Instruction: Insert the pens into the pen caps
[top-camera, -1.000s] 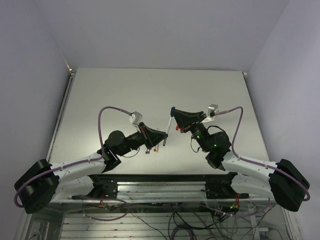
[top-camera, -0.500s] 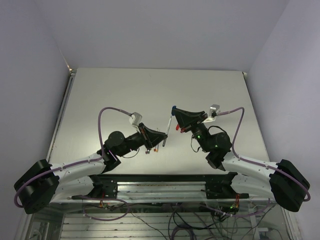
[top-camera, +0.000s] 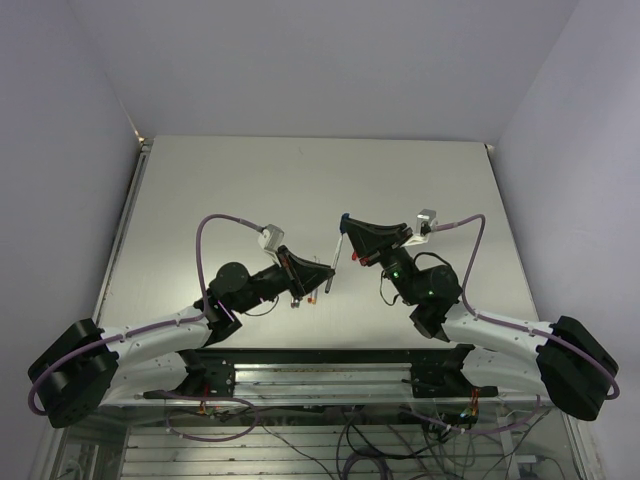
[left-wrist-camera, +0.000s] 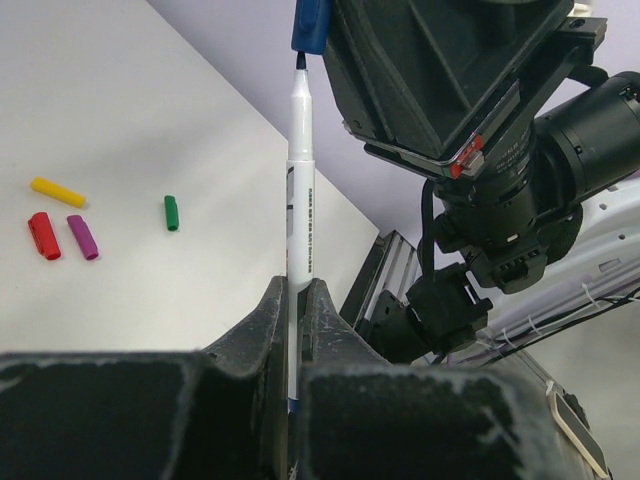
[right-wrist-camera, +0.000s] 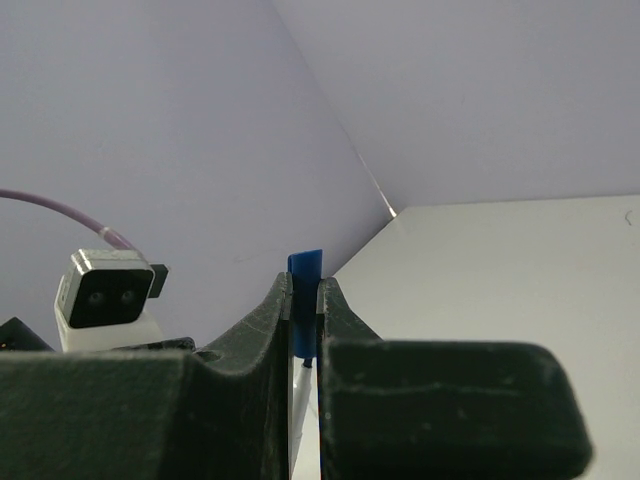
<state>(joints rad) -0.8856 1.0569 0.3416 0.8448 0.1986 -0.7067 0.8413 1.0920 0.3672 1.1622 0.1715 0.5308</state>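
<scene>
1. My left gripper (left-wrist-camera: 297, 290) is clenched on a pen (left-wrist-camera: 301, 180). The left wrist view shows the pen standing straight up out of the fingers, in the centre of the frame.
2. My right gripper (right-wrist-camera: 303, 300) pinches the blue cap (right-wrist-camera: 305, 270). In the right wrist view the cap pokes up between the fingers at centre frame, with a sliver of white pen below it.
3. The left wrist view shows how they meet: the pen's dark tip sits right at the cap's mouth, at the top of the frame. I cannot tell whether it has gone in.
4. That view shows the other caps, lying on the table (left-wrist-camera: 150, 120) at the left of the frame. The yellow cap (left-wrist-camera: 57, 191), red cap (left-wrist-camera: 44, 235) and purple cap (left-wrist-camera: 82, 237) lie close together, and the green cap (left-wrist-camera: 171, 212) lies to their right, apart from them.
5. The top view shows both arms reaching toward each other at the middle of the frame, with the pen slanting between the grippers. The loose red cap shows there.
6. The right wrist view catches the left wrist camera (right-wrist-camera: 105, 295) at the left.
</scene>
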